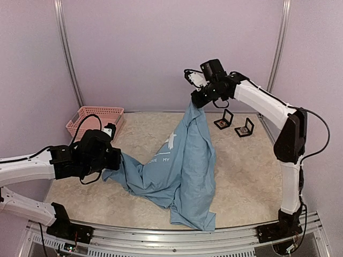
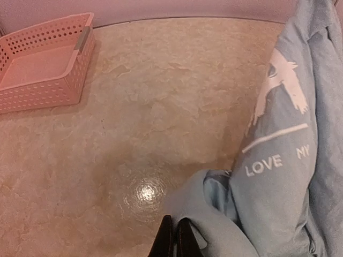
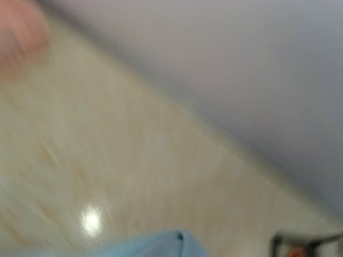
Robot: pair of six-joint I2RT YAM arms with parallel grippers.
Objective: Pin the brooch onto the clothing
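Our right pincer [image 1: 198, 100] is up high, over the far side of the table [image 1: 241, 176]. It is shut tight on the top of the shirt [image 1: 185, 160]. The blue shirt hangs down from it like a tent. The camera on this arm is all blurry. There we see a bit of blue cloth at the bottom, the tan table and the pale purple wall, and we cannot see the fingers.

Our left pincer [image 1: 117, 160] is low, near the left side of the table. Its fingers [image 2: 166, 236] are pressed close together, and they pinch one edge of the shirt. The shirt is pulled out sideways to it.

Between our two pincers the shirt is spread out and wrinkly. Its bottom part lies on the table, close to the near edge. We can read the white words [image 2: 261, 165] LOVE MY on the front. Above the words is a white shape, a bit like a bird.

A pink basket [image 1: 107, 110] sits at the far left, behind our left arm. It does not touch the shirt.

Two small black boxes stand at the far right, under our right arm. The first box [image 1: 223, 119] and the second box [image 1: 244, 128] are just beside each other. Both look open, but what is in them is too small to tell.
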